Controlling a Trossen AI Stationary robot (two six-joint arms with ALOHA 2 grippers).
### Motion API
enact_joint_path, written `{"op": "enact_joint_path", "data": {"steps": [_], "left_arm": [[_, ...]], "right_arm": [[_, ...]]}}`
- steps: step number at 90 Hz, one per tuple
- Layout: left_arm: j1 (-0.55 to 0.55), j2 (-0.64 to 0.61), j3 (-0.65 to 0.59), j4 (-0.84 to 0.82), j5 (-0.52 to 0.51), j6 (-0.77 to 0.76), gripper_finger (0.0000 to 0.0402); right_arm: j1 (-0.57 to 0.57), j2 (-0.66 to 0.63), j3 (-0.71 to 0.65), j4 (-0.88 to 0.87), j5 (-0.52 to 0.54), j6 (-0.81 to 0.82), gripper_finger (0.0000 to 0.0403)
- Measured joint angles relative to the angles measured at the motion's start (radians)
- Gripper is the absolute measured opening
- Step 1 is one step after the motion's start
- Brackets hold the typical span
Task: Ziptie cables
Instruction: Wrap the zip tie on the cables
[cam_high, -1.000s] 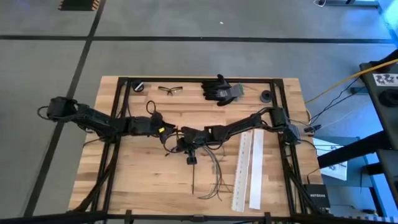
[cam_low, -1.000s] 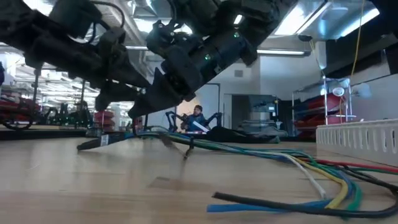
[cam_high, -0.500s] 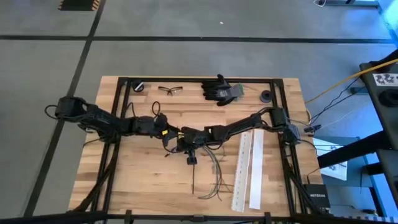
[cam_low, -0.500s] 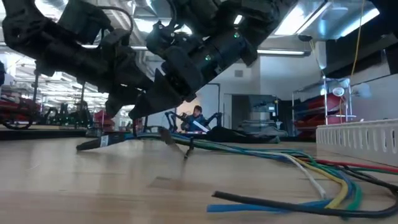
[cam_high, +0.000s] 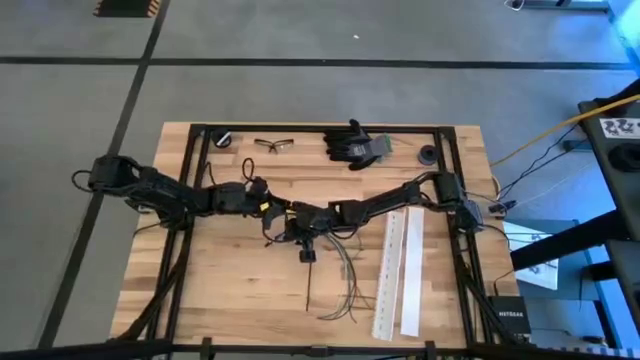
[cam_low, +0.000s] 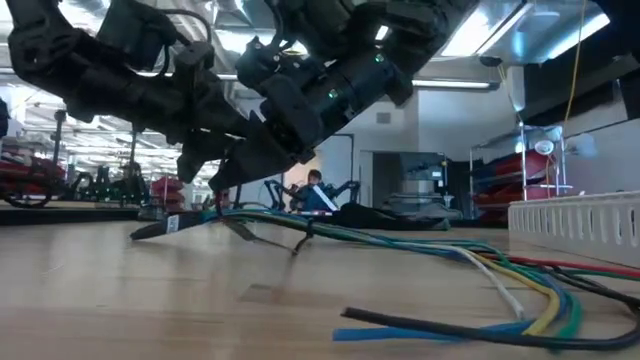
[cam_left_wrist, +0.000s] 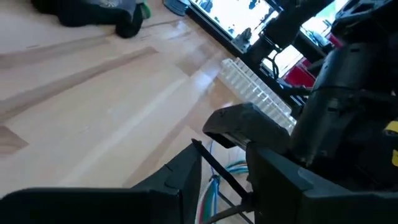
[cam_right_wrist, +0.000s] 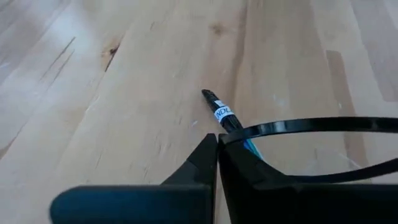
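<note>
While arms meet mid-table, right pincer (cam_right_wrist: 217, 163) clamped

Wooden table (cam_high: 230, 280) bears cables (cam_high: 350, 270), 2 white strips (cam_high: 398, 270), gloves (cam_high: 352, 143), glasses (cam_high: 274, 144).

Industrial workshop: concrete floor (cam_high: 300, 90), strip lights (cam_low: 480, 30), machinery (cam_low: 500, 195) behind.

Around the cables (cam_high: 345, 275) the free room differs by side. Their left side is bare table (cam_high: 230, 290), open for passing. Their right side is blocked by two white strips (cam_high: 398, 270) lying near. Just behind their upper ends, the left gripper (cam_high: 272, 212) and right gripper (cam_high: 303, 232) crowd together.
</note>
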Motion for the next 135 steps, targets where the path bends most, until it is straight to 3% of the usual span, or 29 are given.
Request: {"op": "enact_joint_path", "data": {"steps": [14,36,44,54,73,98,108,135], "left_arm": [[0.023,0.0,0.0,-0.004,0.072,-0.002,0.0112],[0.021,0.0,0.0,-0.018,0.076,0.036,0.0108],[0.012,-0.001,0.002,-0.044,0.068,0.093,0.0082],[-0.002,-0.001,0.002,-0.041,0.039,0.193,0.0018],[-0.069,-0.037,0.005,-0.103,-0.124,0.499,0.0001],[-0.174,-0.145,0.154,-0.509,-0.455,0.851,0.0],[-0.182,-0.18,0.194,-0.56,-0.507,0.877,0.0],[-0.218,-0.19,0.203,-0.594,-0.471,0.786,0.0]], "right_arm": [[0.001,0.0,0.0,0.0,-0.008,0.0,0.0],[0.001,0.0,0.0,-0.002,-0.01,0.0,0.0],[0.002,0.0,0.0,-0.004,-0.017,0.0,0.0],[0.002,0.0,0.0,-0.003,-0.016,0.0,0.0],[0.001,0.0,0.0,-0.003,-0.022,0.0,0.0],[-0.001,0.03,0.002,0.021,-0.032,0.038,0.0],[-0.001,0.034,0.001,0.013,-0.059,0.06,0.0],[0.0,0.034,0.015,-0.011,-0.06,0.097,0.0003]]}}
